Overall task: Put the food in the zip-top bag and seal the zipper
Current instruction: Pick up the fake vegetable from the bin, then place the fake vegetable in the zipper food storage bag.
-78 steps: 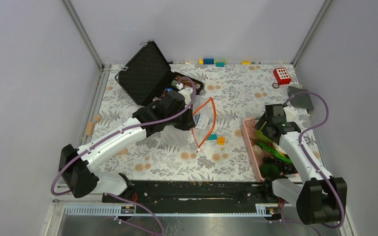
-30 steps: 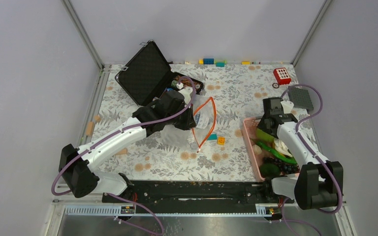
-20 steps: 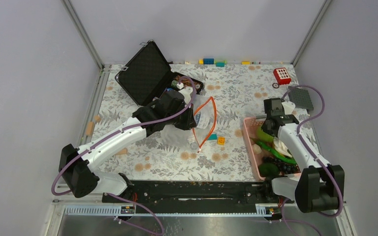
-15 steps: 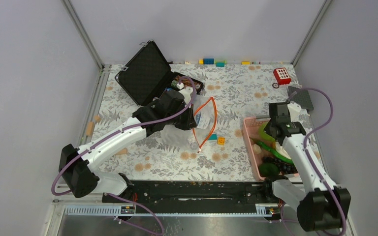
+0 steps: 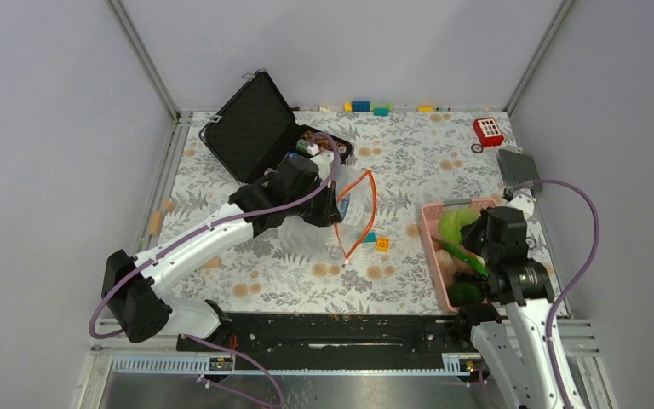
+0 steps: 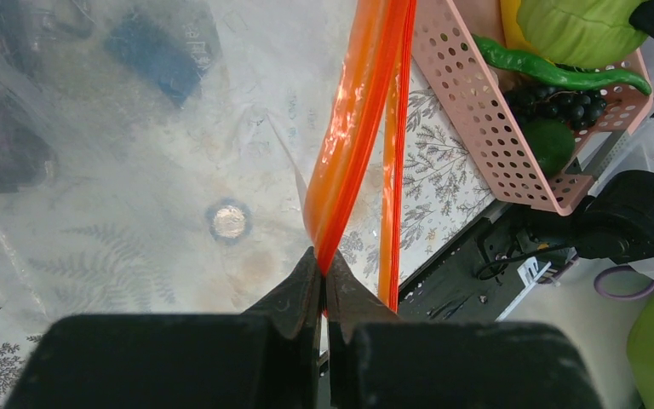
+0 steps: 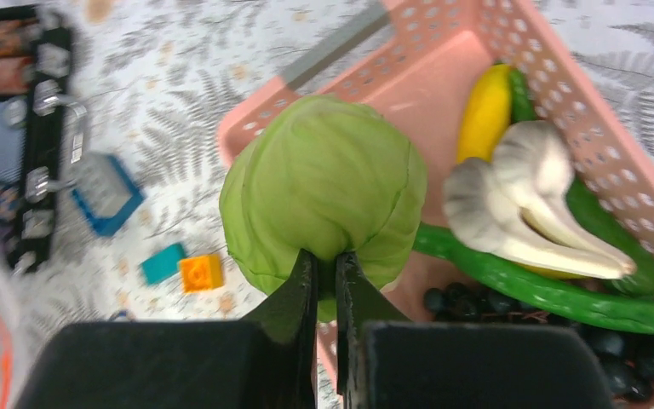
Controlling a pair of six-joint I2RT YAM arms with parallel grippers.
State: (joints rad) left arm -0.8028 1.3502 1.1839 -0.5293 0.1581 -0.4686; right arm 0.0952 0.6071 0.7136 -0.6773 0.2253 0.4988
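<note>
The cabbage (image 7: 324, 187) is pinched by the right fingers (image 7: 302, 290) just above the basket (image 7: 596, 111); left of it, the zipper (image 6: 358, 128) of the bag (image 6: 136, 170) is clamped by the left fingers (image 6: 298, 298), holding its mouth open.

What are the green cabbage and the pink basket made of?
The cabbage looks like soft, stuffed cloth: uniform colour, creases where the fingers pinch it. The pink basket seems rigid plastic, smooth, with regular rows of holes.
</note>
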